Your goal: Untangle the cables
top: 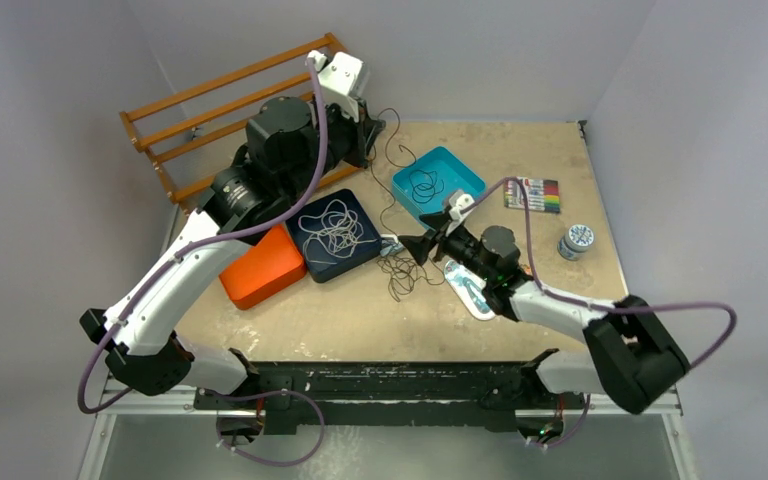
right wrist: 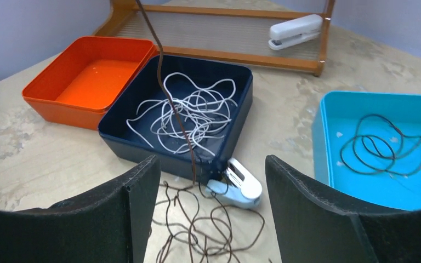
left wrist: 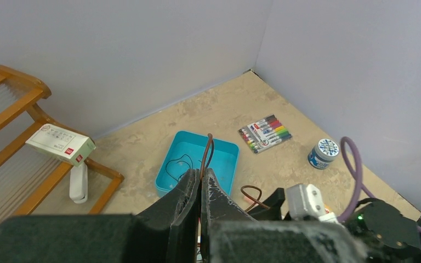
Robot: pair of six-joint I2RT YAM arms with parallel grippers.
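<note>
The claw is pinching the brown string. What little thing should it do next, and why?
Probably lift the left claw a bit higher and swing toward the orange tray. It pinches the brown cord, whose rest lies heaped on the table. The white cord and black cord each have a tray; the orange one holds nothing.

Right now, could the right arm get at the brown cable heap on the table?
Probably yes: the right gripper is open just short of the brown cable heap, nothing between; the left gripper holds one strand up.
</note>
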